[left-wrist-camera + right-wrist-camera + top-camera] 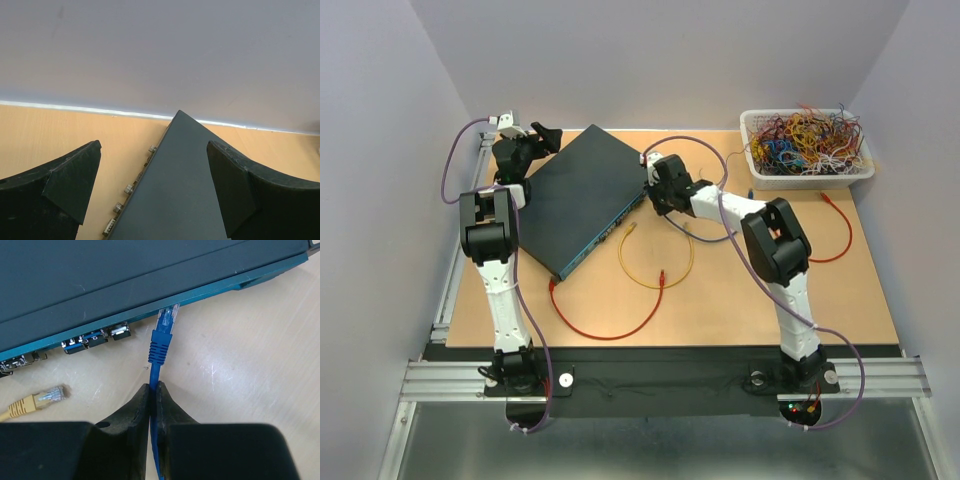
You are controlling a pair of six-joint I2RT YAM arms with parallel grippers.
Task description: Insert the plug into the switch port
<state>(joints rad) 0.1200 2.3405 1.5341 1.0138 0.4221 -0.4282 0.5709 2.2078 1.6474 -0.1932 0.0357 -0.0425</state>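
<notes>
The dark teal switch lies flat on the table at the left centre. In the right wrist view its narrow front face runs across the top, with a row of small square ports at the left. My right gripper is shut on a blue cable. The cable's blue plug points up, its clear tip against the front face to the right of those ports. I cannot tell whether the tip is inside a socket. My left gripper is open and empty above the switch's far corner.
A loose yellow cable lies in front of the switch, its plug near the ports. A red cable curves nearer the front edge and another lies at the right. A white mesh basket of wires stands back right.
</notes>
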